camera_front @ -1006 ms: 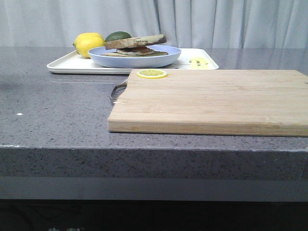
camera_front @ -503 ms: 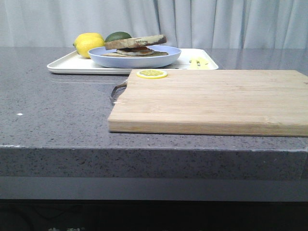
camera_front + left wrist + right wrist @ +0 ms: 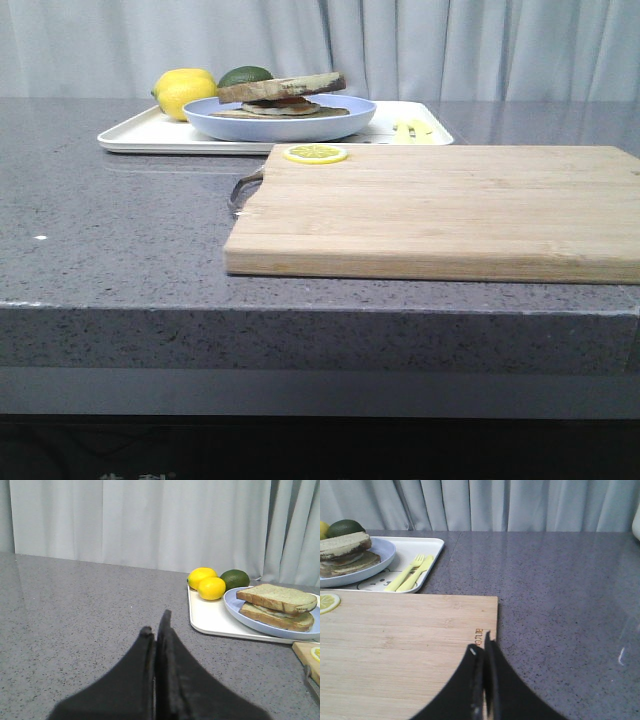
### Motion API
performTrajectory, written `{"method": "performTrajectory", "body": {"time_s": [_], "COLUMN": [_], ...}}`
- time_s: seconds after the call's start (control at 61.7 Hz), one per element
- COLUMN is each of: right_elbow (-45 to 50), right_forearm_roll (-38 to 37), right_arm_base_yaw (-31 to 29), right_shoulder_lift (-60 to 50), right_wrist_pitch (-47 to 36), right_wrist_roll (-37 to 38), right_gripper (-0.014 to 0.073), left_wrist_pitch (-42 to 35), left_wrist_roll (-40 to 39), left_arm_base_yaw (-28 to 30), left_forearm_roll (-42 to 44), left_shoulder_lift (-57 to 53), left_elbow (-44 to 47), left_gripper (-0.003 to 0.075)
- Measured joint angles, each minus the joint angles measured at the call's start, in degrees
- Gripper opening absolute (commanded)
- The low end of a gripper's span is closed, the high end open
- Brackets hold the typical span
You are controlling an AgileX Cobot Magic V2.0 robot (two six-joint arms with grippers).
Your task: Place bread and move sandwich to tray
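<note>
L gripper (image 3: 156, 630) pressed together over bare counter (image 3: 75, 610), R gripper (image 3: 482, 650) likewise over cutting board (image 3: 405, 635) w/ lemon slice (image 3: 327, 602) on its far corner, sandwich (image 3: 277, 605) on blue plate (image 3: 240, 611) atop tray (image 3: 210, 617), beside lemons (image 3: 206, 582) & lime (image 3: 235, 578).

left gripper (image 3: 156, 630): jaws closed, empty | right gripper (image 3: 482, 650): jaws apparently closed, empty

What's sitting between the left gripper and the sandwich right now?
Nothing visible. From the left gripper, shut, bare countertop runs to the tray; the sandwich sits on the blue plate there. The lemons and lime lie off to the side.
</note>
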Motion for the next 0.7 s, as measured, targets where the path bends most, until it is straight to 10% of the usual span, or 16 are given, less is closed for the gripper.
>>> {"method": "performTrajectory", "body": {"time_s": [0.697], "right_elbow": [0.03], "right_forearm_roll": [0.0], "right_arm_base_yaw": [0.0], "right_shoulder_lift": [0.0], "right_wrist_pitch": [0.0], "right_wrist_roll": [0.1], "right_gripper": [-0.0062], "left_wrist_pitch": [-1.0], "left_wrist_roll": [0.0], "left_arm_base_yaw": [-0.13], "left_forearm_roll": [0.0], "left_shoulder_lift": [-13.35], "left_elbow": [17.13], "left_gripper": [-0.0019]}}
